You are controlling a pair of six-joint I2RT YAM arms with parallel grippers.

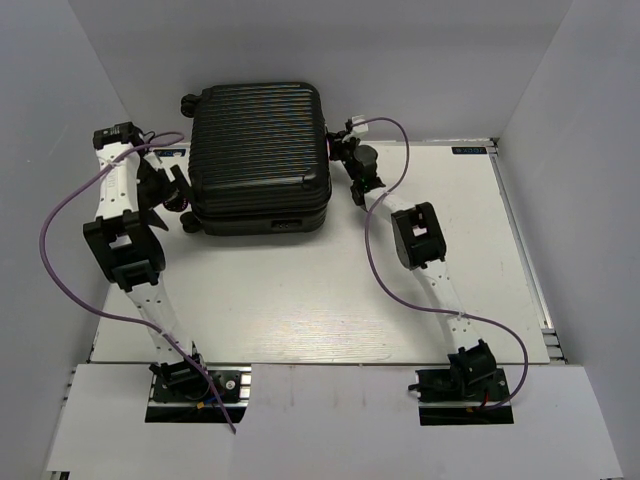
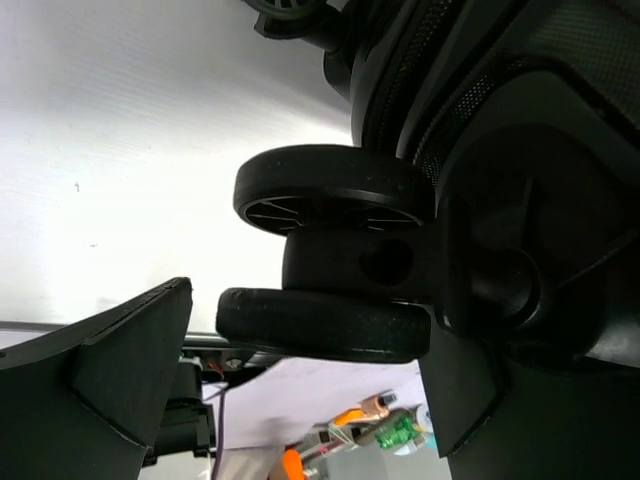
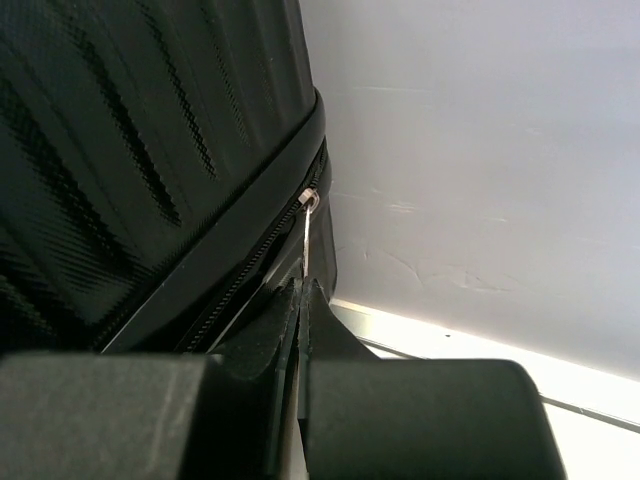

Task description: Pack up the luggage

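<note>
Right pincer (image 3: 300,292) is squeezed together on the thin silver zipper ring (image 3: 308,232) of the big black ribbed hard suitcase (image 1: 260,150). Left pincer (image 2: 310,325) is wide apart around a small black double wheel (image 2: 335,190), maybe touching it. The suitcase lies closed at the far edge of the white table (image 1: 330,300), with open room nearer.
</note>
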